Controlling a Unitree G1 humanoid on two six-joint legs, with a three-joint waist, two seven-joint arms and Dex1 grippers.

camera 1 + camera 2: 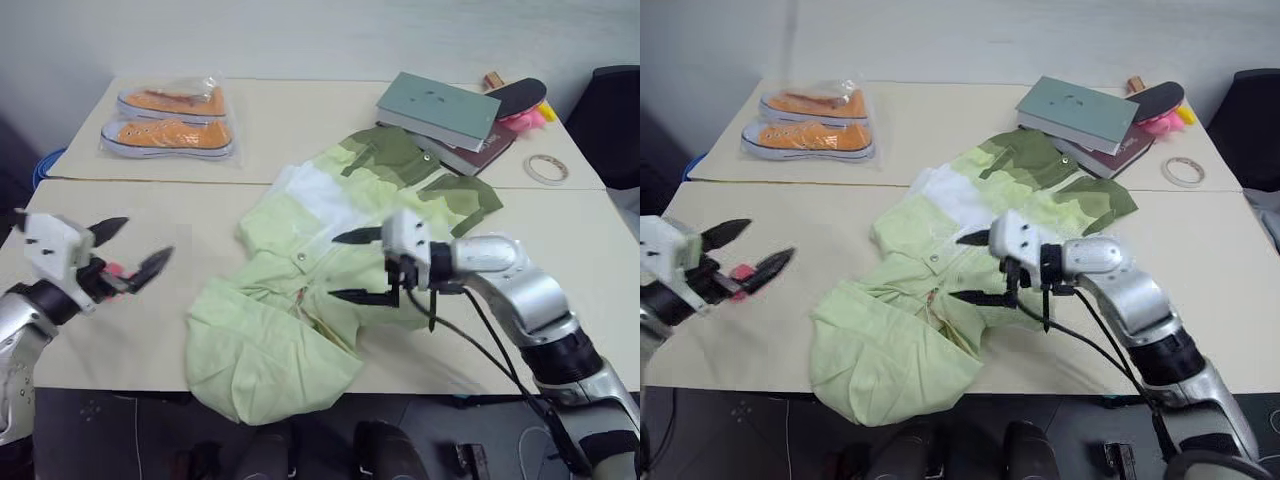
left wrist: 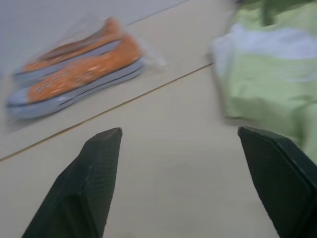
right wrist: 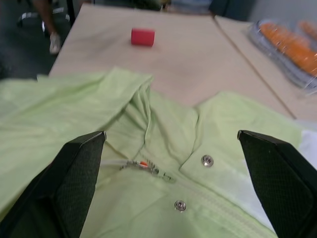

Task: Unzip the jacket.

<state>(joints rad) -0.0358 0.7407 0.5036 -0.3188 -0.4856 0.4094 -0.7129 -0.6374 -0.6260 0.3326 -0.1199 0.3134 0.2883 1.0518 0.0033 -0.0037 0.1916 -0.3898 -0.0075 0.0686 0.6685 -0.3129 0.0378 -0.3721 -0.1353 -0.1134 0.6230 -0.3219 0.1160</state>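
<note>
The jacket lies spread across the middle of the table, light green with a white band and olive shoulders, and its hem droops over the front edge. Its zipper pull with an orange tab sits beside two silver snaps. My right gripper hovers open just over the jacket's front, pointing left, with the zipper pull between and ahead of its fingers. My left gripper is open and holds nothing. It is over bare table well left of the jacket.
Orange shoes in a clear bag lie at the back left. Stacked books, a black table-tennis paddle and a tape roll sit at the back right. A small red block lies on the table near the left gripper.
</note>
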